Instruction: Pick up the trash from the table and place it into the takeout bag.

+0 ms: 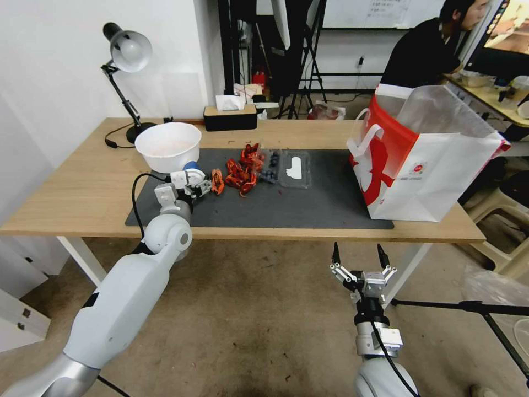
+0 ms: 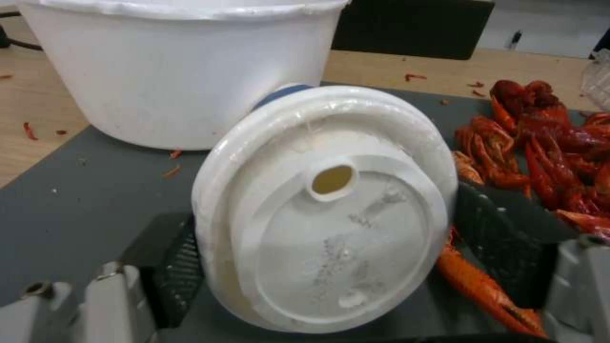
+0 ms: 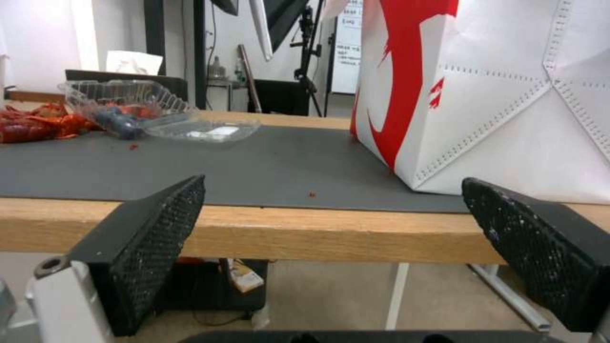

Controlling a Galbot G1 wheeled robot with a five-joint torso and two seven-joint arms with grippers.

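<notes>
While left gripper [image 2: 324, 247] fingers close around lidded white cup [image 2: 324, 209] beside bowl [image 1: 167, 145], right gripper [image 1: 361, 263] hangs wide open.

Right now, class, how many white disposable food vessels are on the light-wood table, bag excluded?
2. A round white bowl stands at the dark grey mat's far left corner; a white lidded cup with blue base lies tipped beside it, between the left gripper's closing fingers.

Illumination: even, diffuse indoor light — shadows beneath the table [image 1: 82, 204] are soft. The head view shows wide-angle bowing at the edges. Glare washes the white cup's lid [image 2: 330, 209] in the left wrist view — background objects there are blurred.
</notes>
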